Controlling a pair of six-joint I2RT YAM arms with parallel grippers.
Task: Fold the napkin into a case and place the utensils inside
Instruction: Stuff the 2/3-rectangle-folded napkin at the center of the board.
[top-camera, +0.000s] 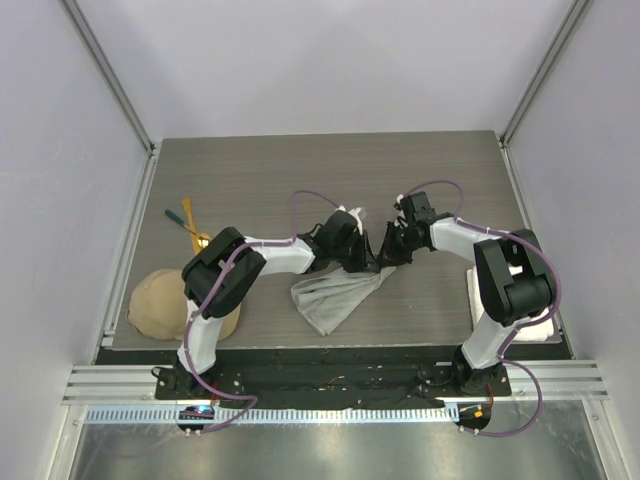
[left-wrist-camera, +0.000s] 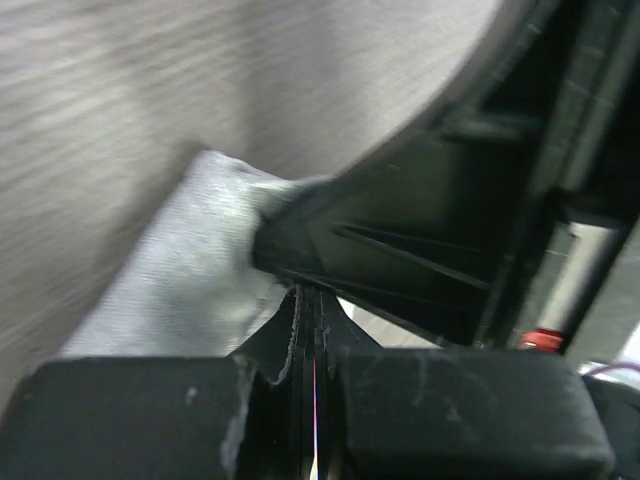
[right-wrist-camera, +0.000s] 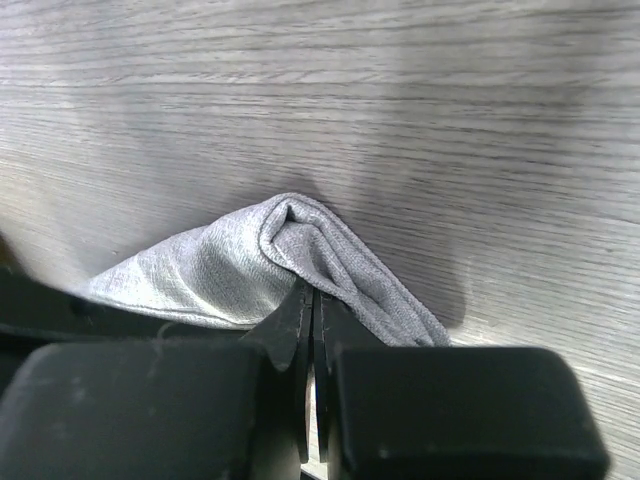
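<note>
Clearly the light grey napkin is a thin, soft and very light cloth. It has no stiffness, it wrinkles where it is lifted, and it will probably slide easily on the smooth wood-pattern table. It lies crumpled near the middle of the table, in front of the two arms, with its upper right corner drawn up toward the grippers and the rest resting on the surface. The left gripper has its fingers pressed together on an edge of the napkin. The right gripper has its fingers together as well, clamped on a small rolled fold of the same cloth, and the two grippers are just beside each other. Such a cloth is best taken at a corner or along a hem, where a pinch catches the layer firmly; a hold in the middle would likely only bunch it. With both pinches so close, the napkin cannot spread flat. The utensils lie well apart from it at the far left: a teal handled piece, an orange-yellow handled piece and a gold spoon, all slender, hard and possibly slippery. A tan cap sits at the near left, and a white towel lies under the right arm. No brand, label or writing can be read in any view.
</note>
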